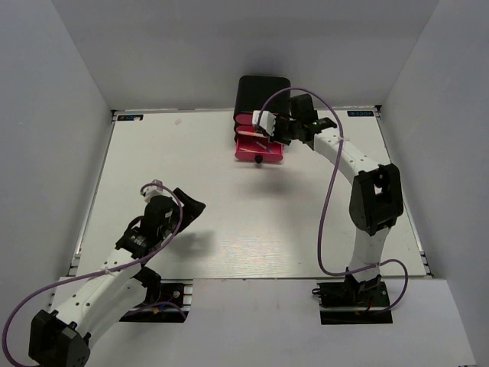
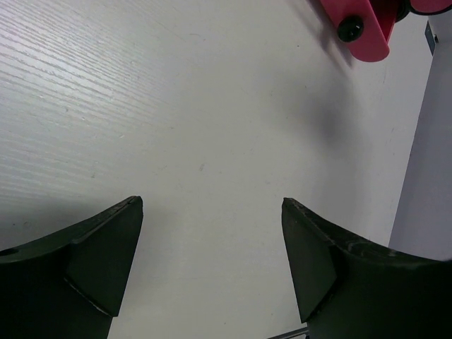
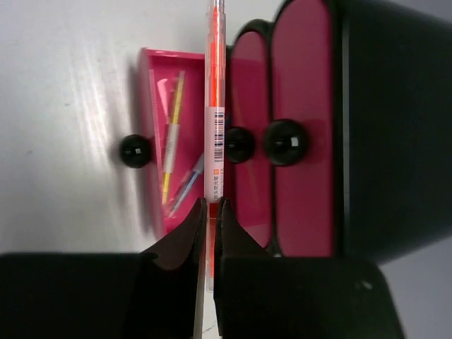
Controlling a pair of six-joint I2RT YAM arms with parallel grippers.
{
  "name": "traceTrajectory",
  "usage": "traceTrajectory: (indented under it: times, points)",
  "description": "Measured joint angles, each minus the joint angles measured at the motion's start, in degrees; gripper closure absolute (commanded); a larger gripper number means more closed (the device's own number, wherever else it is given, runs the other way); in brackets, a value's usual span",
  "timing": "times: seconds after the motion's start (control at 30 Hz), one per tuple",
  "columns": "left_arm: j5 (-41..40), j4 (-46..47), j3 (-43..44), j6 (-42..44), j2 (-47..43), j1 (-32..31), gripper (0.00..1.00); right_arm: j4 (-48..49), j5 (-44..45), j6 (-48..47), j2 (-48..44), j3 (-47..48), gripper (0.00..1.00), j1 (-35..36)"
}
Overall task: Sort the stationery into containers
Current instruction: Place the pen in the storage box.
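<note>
The small black cabinet (image 1: 262,93) stands at the table's far edge with three pink drawers. The lowest drawer (image 1: 258,150) is pulled out. My right gripper (image 3: 210,201) is shut on an orange-and-white marker (image 3: 215,106) and holds it over the open drawer (image 3: 146,106), beside the two shut drawers (image 3: 300,85). A thin yellow pen (image 3: 171,138) and a thin blue pen (image 3: 188,183) lie in the open drawer. My left gripper (image 2: 212,201) is open and empty above bare table. The other markers are not in view.
White walls close in the table on three sides. Each drawer has a black knob (image 3: 134,150). The left wrist view shows the open drawer's front (image 2: 367,32) far ahead. My right gripper (image 1: 269,127) hangs over the drawers; my left gripper (image 1: 191,206) is at front left.
</note>
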Motion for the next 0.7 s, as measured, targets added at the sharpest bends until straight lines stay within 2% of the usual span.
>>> traceTrajectory:
  times: [0.47,0.5,0.53,0.6,0.63,0.7]
  points:
    - [2.43,0.87,-0.11,0.00,1.16,0.00,0.10,1.22,2.80,0.20,12.48,6.29,1.00,-0.48]
    - [2.56,1.05,-0.11,0.00,1.29,0.00,0.10,1.25,3.02,0.17,12.79,6.40,0.97,-0.48]
    - [2.71,1.22,-0.11,0.02,1.55,0.00,0.08,1.25,3.28,0.15,13.03,6.49,0.83,-0.48]
    - [2.91,1.97,-0.11,0.09,2.38,0.00,0.07,1.29,3.89,0.15,13.16,6.51,0.70,-0.48]
    - [2.97,2.47,-0.11,0.13,3.08,-0.07,0.06,1.44,4.15,-0.07,13.22,6.51,0.66,-0.48]
    - [2.99,3.45,-0.11,0.33,4.81,-0.42,0.06,1.70,4.44,-0.28,13.33,6.54,0.63,-0.48]
